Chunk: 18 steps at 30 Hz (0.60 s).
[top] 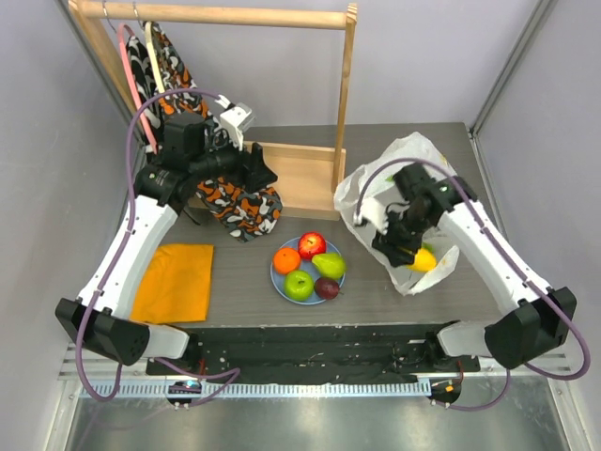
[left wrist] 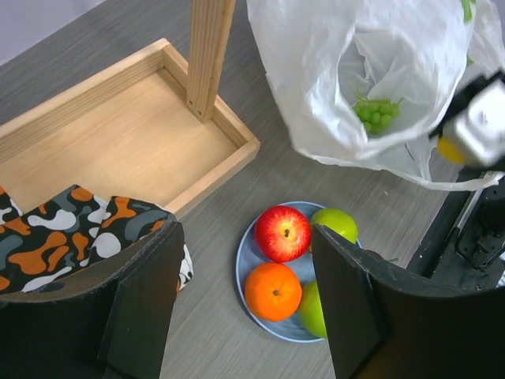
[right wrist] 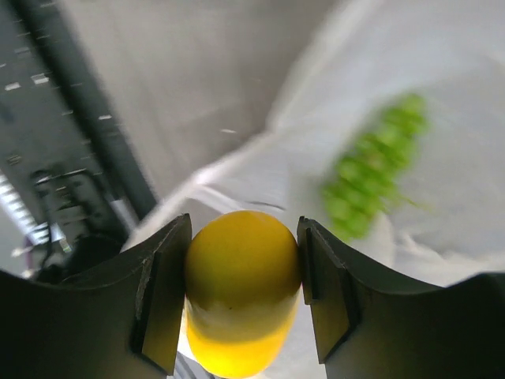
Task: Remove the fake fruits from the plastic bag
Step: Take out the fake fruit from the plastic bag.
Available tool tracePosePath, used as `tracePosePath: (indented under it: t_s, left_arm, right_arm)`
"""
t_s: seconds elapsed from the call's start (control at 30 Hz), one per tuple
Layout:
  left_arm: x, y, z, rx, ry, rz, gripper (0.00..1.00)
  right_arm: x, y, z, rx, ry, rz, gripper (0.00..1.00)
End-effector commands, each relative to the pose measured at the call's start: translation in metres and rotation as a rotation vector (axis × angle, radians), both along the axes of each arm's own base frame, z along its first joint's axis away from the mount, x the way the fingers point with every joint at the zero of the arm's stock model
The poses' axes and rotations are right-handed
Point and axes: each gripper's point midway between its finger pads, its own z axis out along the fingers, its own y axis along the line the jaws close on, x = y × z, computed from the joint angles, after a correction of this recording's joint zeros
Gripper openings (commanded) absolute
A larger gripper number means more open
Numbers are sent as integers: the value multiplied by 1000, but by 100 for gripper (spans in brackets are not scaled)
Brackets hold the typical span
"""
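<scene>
The white plastic bag [top: 413, 155] lies at the right of the table, its mouth gaping. My right gripper [top: 406, 252] is shut on the yellow mango [right wrist: 241, 284] just above the bag's near edge, both pads pressed to its sides. A green grape bunch [left wrist: 377, 112] rests inside the bag [left wrist: 339, 71]. On the light-blue plate [top: 278, 279] sit an orange [top: 286, 259], a red apple [top: 312, 245], a green pear [top: 330, 265], a green apple [top: 299, 284] and a dark plum [top: 327, 287]. My left gripper [top: 263, 172] hovers open and empty over the wooden tray at the back.
A wooden rack with a tray base [top: 300, 178] stands at the back, a patterned cloth [top: 239, 207] draped on it. A folded orange cloth [top: 174, 280] lies at the near left. The black rail [top: 310, 343] runs along the near edge.
</scene>
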Motion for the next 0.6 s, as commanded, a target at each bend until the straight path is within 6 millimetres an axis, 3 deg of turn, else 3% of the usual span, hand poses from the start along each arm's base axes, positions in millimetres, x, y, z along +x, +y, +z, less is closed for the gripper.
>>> tracePosePath:
  t_s: [0.0, 0.07, 0.13, 0.37, 0.53, 0.57]
  left_arm:
    - [1, 1, 21, -17, -70, 4, 70]
    - [3, 2, 20, -16, -68, 11, 70]
    - [3, 3, 22, -12, -75, 15, 70]
    - [0, 9, 19, 4, -80, 27, 71]
    - [0, 18, 18, 8, -84, 50, 71]
    - [0, 19, 17, 10, -82, 53, 71]
  right_arm:
    - [-62, 34, -20, 1, 140, 190, 48]
    - [-75, 56, -21, 5, 152, 250, 49]
    - [-73, 75, -19, 36, 152, 263, 49]
    - [-37, 149, 8, 181, 157, 210, 50]
    - [-16, 201, 13, 255, 189, 196, 51]
    - [-12, 208, 2, 238, 212, 190, 51]
